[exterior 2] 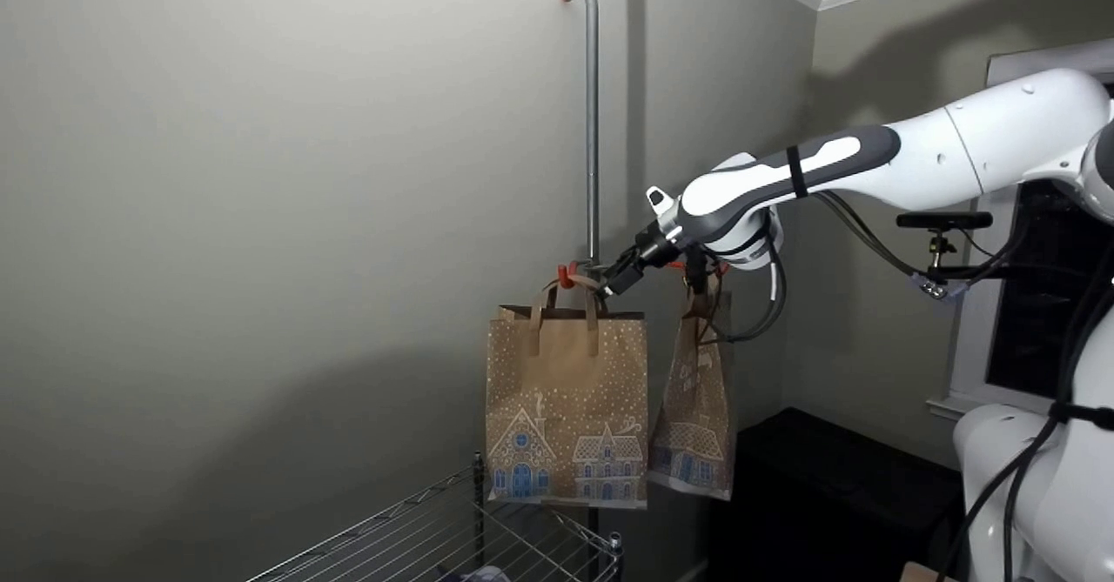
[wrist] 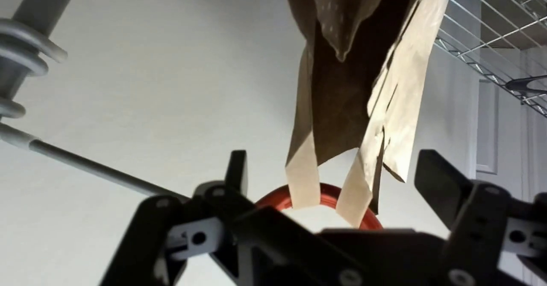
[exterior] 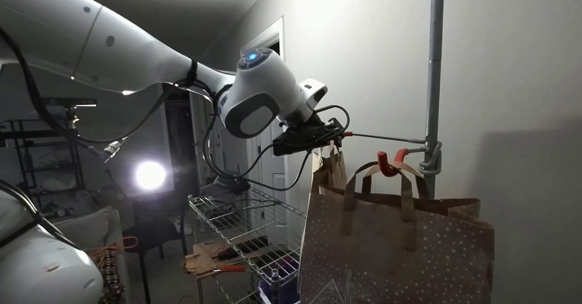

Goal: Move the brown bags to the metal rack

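The broadside bag (exterior 2: 566, 399) and the angled bag (exterior 2: 694, 425), both of brown paper with dotted house prints, hang by their handles (wrist: 303, 166) from red-ended hooks (exterior: 384, 163) on a grey pole (exterior 2: 593, 130). In an exterior view, the broadside bag covers the lower part of the angled bag and one side of the metal rack (exterior: 227, 238), whose wire shelf lies lower down; whether the broadside bag's base touches it, you cannot tell. Your arm (exterior 2: 922, 160) holds the gripper (wrist: 335, 172) near the angled bag's hook. In the wrist view, note the fingers (wrist: 442, 187) spread wide, with that bag's handles and the red curve of the hook visible in the gap between them; you cannot tell from these angles whether fingers and handles touch
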